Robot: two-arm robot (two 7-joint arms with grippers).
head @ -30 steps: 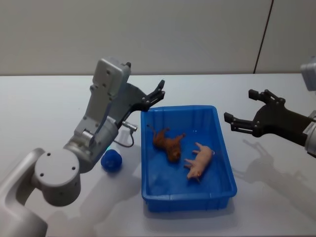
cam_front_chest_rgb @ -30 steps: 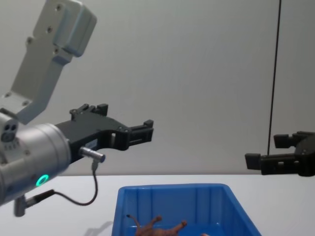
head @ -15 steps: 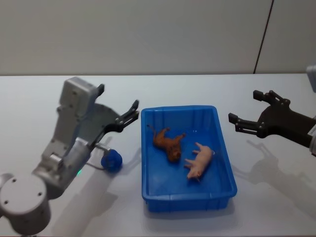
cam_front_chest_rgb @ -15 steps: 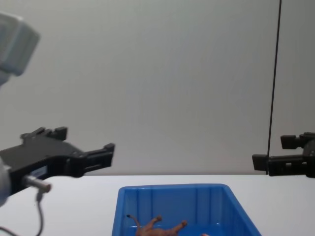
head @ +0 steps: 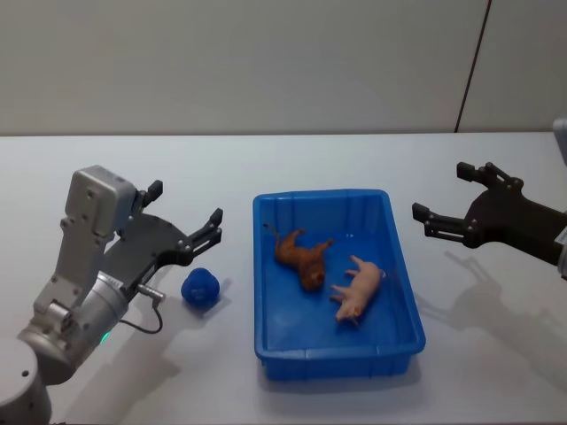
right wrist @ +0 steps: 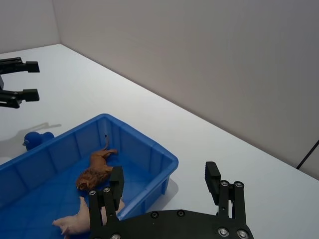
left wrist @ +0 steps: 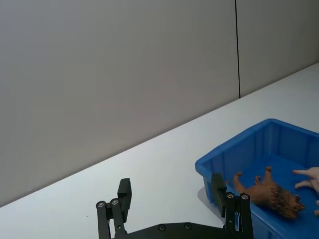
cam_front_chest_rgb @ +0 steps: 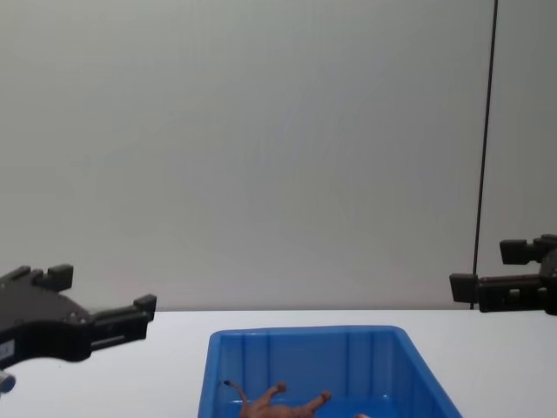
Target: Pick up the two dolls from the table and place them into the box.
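Note:
Both dolls lie inside the blue box (head: 323, 197): the orange-brown animal (head: 301, 254) on its side towards the back left, the pale pink one (head: 359, 290) to its front right. My left gripper (head: 184, 212) hovers open and holds nothing, over the table left of the box. My right gripper (head: 440, 189) hangs open with nothing in it, right of the box. In the left wrist view the open gripper (left wrist: 171, 191) faces bare table and wall, with the box (left wrist: 234, 154) and the brown doll (left wrist: 269, 191) off to the right. In the right wrist view both dolls (right wrist: 97, 169) (right wrist: 75, 221) lie past the open fingers (right wrist: 117, 179).
A small blue toy (head: 200, 287) lies on the white table (head: 89, 177) between my left gripper and the box. A plain wall stands behind the table. Bare tabletop extends on both sides of the box.
My left arm has pulled back to the left and sunk lower, away from the box's corner. My right gripper has drifted slightly right. The dolls have not moved.

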